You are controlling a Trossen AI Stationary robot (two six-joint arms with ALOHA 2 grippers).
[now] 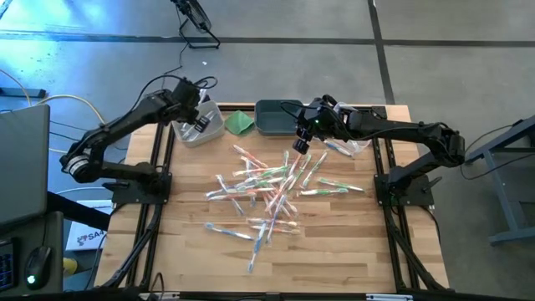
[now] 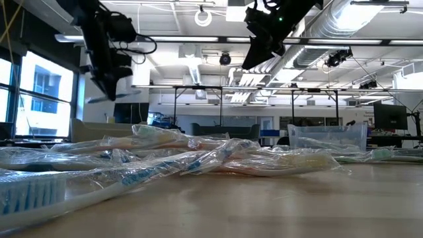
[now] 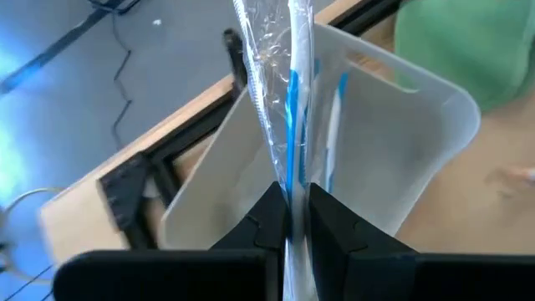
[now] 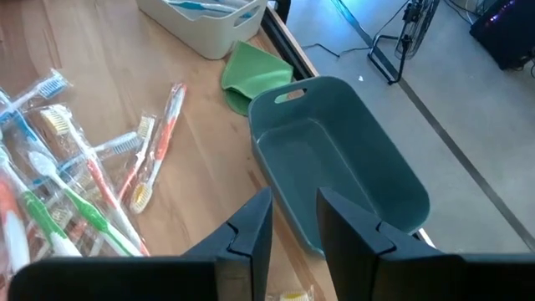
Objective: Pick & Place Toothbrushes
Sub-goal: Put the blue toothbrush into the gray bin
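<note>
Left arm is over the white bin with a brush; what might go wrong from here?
1. The wrapped blue toothbrush hangs long from the left gripper; its end may catch the white bin rim.
2. The right gripper waits with open jaws near the dark bin; moving in, it may nudge that bin.

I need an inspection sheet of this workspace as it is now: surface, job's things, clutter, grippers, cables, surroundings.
Surface: wooden table, bare at its near edge.
Job's things: wrapped toothbrushes heaped mid-table; some already in the white bin; the grey bin looks empty.
Clutter: green cloth between the two bins.
Grippers: left gripper shut on a blue toothbrush above the white bin; right gripper open, holding nothing, near the grey bin.
Cables: cable on the floor behind the table.
Surroundings: open workshop, no person seen.
</note>
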